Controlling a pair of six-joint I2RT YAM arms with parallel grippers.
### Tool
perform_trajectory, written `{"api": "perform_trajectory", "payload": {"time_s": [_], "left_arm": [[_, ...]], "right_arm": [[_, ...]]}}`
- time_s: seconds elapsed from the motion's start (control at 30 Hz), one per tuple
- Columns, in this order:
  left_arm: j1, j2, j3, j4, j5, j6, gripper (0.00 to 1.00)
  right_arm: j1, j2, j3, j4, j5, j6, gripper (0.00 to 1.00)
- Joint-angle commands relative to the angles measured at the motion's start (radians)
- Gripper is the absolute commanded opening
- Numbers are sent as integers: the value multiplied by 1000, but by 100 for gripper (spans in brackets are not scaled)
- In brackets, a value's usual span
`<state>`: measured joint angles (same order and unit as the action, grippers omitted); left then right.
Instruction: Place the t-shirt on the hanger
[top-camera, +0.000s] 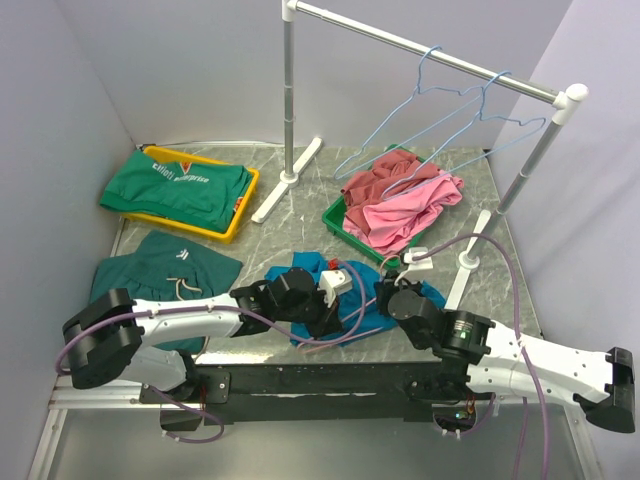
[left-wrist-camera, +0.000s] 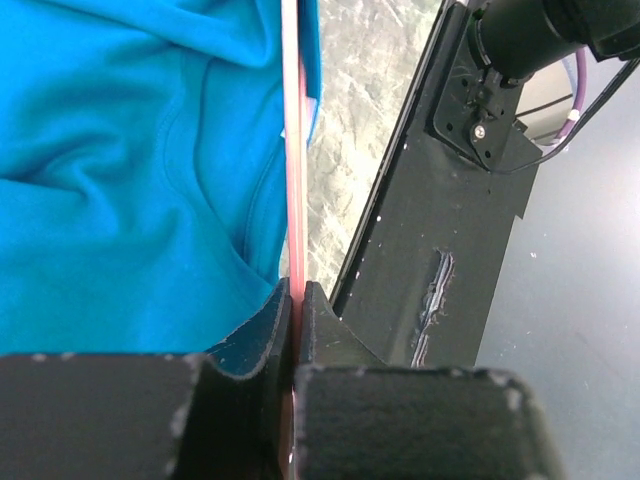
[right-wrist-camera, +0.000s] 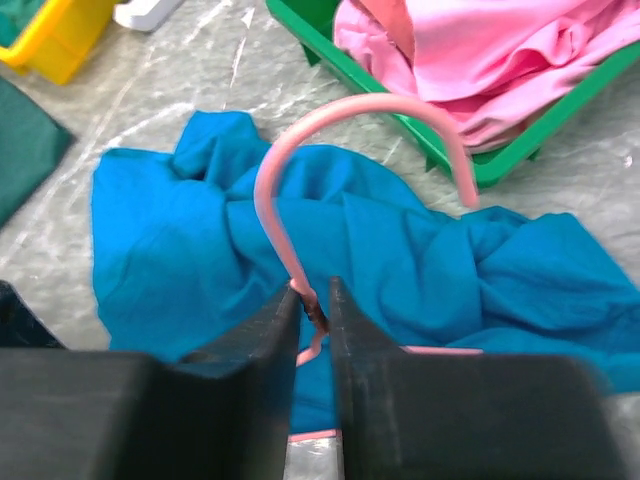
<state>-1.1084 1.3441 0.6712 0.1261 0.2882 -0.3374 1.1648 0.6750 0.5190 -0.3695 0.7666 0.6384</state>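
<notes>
The left gripper (left-wrist-camera: 295, 292) has its 2 fingers pressed together on a straight pink wire of the hanger (left-wrist-camera: 292, 150), which runs directly ahead from the fingertips. The t-shirt (left-wrist-camera: 120, 180) lies crumpled to the left of those fingers and the wire. Bare marbled table (left-wrist-camera: 365, 100) shows just to their right. The right gripper (right-wrist-camera: 312, 295) has its 2 fingers narrowed around the twisted neck below the hanger's hook, seemingly touching it on both sides. The hook arches up and rightward beyond the fingertips, above teal cloth spreading to either side. Farther ahead, right of the fingers, a green tray (right-wrist-camera: 500, 165) holds pink clothes (right-wrist-camera: 500, 50).
</notes>
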Motion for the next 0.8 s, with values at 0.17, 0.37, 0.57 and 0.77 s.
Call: {"api": "perform_trajectory", "payload": {"time_s": [0.17, 0.37, 0.57, 0.77], "left_arm": [[-16, -22, 30, 29, -17, -46, 9], [-16, -28, 24, 23, -24, -55, 6], [-21, -23, 21, 17, -24, -55, 5], [-37, -22, 36, -5, -38, -38, 5]], "right_arm": [[13, -94, -50, 101, 25, 4, 0], [13, -97, -39, 98, 7, -3, 19], [10, -97, 18, 11, 3, 61, 73], [-39, -22, 33, 32, -53, 58, 72]]}}
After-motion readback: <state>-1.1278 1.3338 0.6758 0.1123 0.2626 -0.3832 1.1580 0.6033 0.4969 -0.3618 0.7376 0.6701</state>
